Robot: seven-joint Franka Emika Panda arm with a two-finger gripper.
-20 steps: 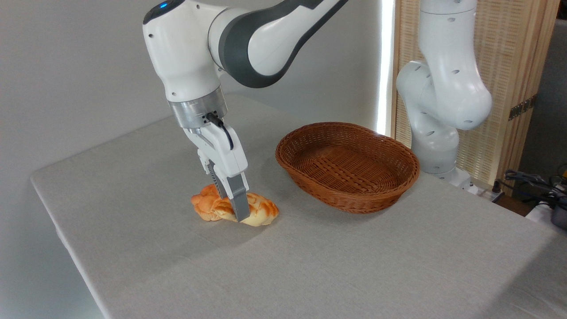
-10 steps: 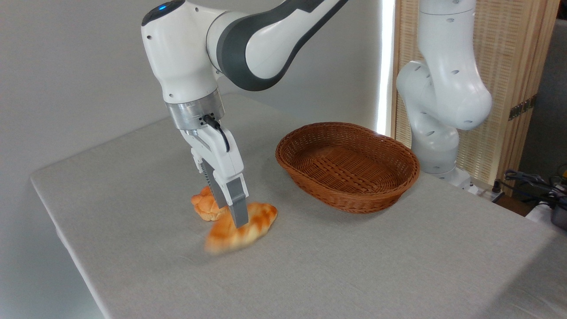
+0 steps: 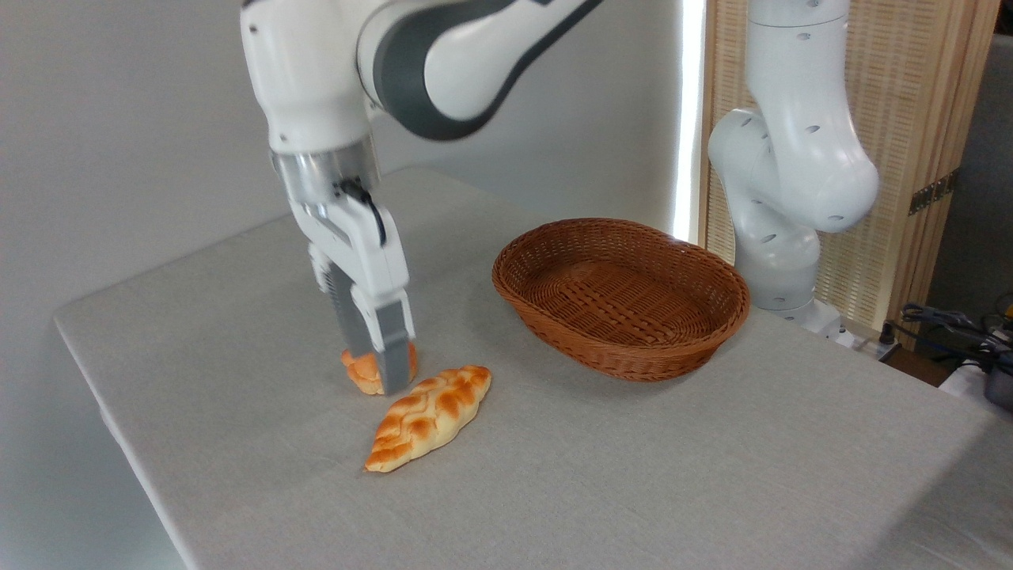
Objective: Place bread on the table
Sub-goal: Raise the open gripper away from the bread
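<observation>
1. The tabletop (image 3: 633,475) is a large rectangle with rounded corners, covered in plain light grey-beige cloth.
2. The braided bread (image 3: 428,417) lies flat on it, left of centre.
3. A small round bun (image 3: 362,374) sits just behind the bread.
4. An oval brown wicker basket (image 3: 621,297) rests farther right.
</observation>
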